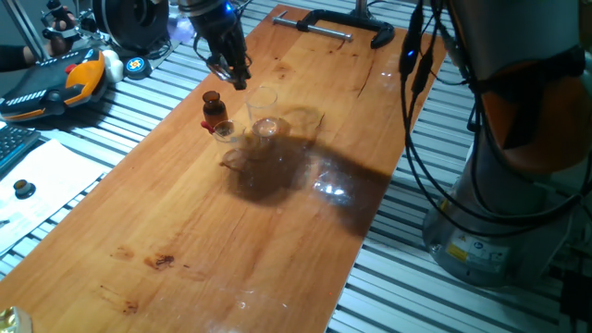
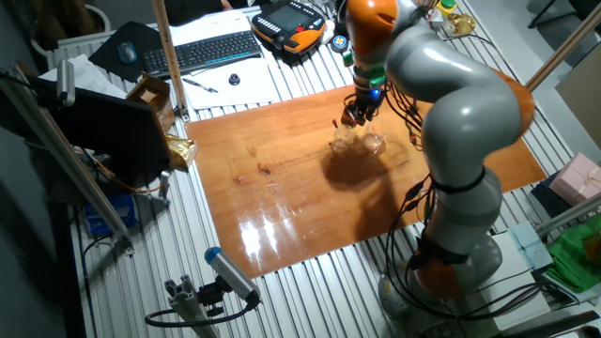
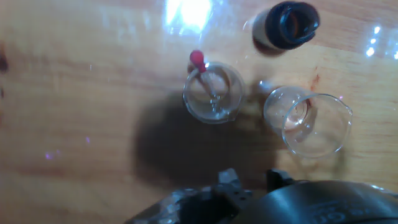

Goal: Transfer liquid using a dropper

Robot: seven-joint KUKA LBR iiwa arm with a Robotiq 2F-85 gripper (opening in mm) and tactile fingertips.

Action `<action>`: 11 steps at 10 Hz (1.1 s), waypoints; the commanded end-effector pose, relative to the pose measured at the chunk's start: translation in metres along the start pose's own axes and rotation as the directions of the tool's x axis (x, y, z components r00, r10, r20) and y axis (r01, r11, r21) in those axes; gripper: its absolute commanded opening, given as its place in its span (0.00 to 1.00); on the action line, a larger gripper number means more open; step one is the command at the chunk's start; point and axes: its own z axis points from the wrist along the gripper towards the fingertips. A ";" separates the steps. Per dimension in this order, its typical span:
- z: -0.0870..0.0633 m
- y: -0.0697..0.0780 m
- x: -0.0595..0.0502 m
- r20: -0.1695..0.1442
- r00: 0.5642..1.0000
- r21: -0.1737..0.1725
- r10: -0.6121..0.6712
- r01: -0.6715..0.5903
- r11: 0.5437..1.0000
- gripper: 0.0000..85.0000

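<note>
1. The dropper [image 3: 205, 78] stands tilted inside a small clear cup [image 3: 213, 93], red bulb over its rim.
2. A brown bottle [image 3: 286, 25] and a glass beaker [image 3: 314, 124] stand nearby on the tabletop [image 1: 185, 222].
3. The claw [image 1: 239, 76] hovers above, holding nothing; it is partly open.

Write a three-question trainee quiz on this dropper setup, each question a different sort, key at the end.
1. True or false: the dropper stands inside a small glass cup.
2. Multiple choice: the amber bottle is (A) lying on its side, (B) upright with its mouth open, (C) held by the gripper.
3. Fill in: the dropper's bulb is coloured ____.

Key: 1 true, its red bulb leans over the cup's rim. 2 B, the hand view looks down into its open mouth. 3 red.

The gripper hovers above the glassware, holding nothing visible.
</note>
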 end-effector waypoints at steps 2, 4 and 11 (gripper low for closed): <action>0.000 0.000 0.000 -0.010 0.997 0.021 -0.079 0.079 0.997 0.01; 0.000 0.000 0.000 -0.008 0.997 0.022 -0.080 0.080 0.997 0.01; 0.000 0.001 0.002 0.013 0.995 0.025 -0.102 0.102 0.995 0.01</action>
